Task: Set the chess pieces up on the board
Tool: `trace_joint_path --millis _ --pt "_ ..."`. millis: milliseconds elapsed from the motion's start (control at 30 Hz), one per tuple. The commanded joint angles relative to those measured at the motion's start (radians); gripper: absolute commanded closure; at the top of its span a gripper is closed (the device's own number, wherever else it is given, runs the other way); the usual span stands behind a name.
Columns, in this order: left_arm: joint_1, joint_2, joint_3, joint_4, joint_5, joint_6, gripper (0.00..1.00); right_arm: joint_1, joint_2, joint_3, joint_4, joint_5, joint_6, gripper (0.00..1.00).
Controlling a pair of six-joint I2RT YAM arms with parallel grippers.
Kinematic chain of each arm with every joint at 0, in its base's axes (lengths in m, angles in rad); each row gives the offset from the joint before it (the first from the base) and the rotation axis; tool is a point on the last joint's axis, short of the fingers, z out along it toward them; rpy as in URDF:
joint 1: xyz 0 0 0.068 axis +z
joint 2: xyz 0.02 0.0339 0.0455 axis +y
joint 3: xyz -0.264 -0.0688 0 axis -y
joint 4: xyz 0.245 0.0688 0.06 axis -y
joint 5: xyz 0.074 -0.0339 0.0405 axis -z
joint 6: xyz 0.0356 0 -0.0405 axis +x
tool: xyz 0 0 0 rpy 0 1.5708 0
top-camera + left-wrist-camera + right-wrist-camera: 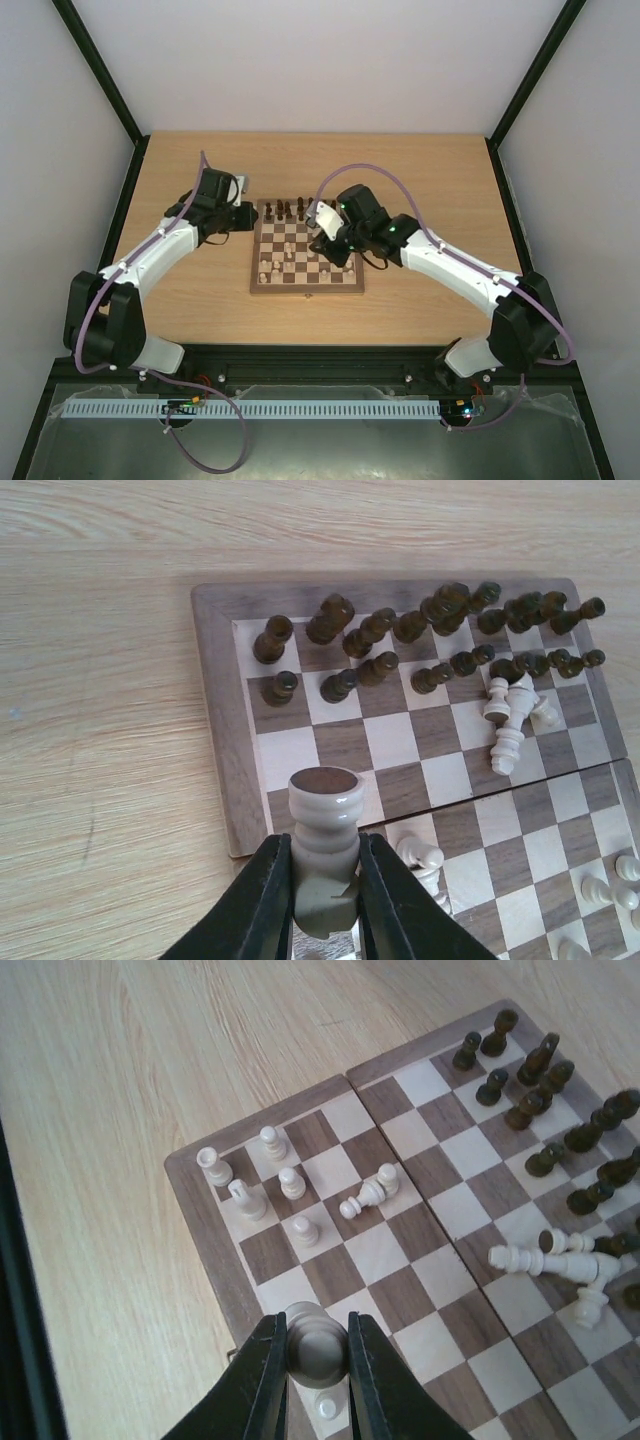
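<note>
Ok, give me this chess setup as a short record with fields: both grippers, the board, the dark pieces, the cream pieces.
left gripper: shut on brown-ended cream piece
right gripper: shut on round-topped cream piece
board: lying flat on the table
dark pieces: two rows along one edge
upright cream pieces: a few, near one corner
toppled cream pieces: several, mid-board

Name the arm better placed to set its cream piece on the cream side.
Right, probably. The right gripper holds its round-topped cream piece over the cream-side rows, beside standing cream pieces; the left gripper hangs by the board's left edge, facing the dark pieces.
</note>
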Motion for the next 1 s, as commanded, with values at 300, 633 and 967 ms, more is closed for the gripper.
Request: trace_joint_path --millis 300,633,967 --pt "0.034 -0.058 -0.021 0.031 0.025 -0.017 0.96 0.103 0.079 -0.024 0.086 0.197 -0.088 0.92" --pt "0.035 -0.048 -0.022 0.029 0.032 -0.014 0.96 0.15 0.098 -0.133 0.152 0.232 -0.128 0.91" --pt "0.034 -0.037 -0.022 0.026 0.038 -0.014 0.95 0.151 0.137 -0.153 0.16 0.185 -0.113 0.89"
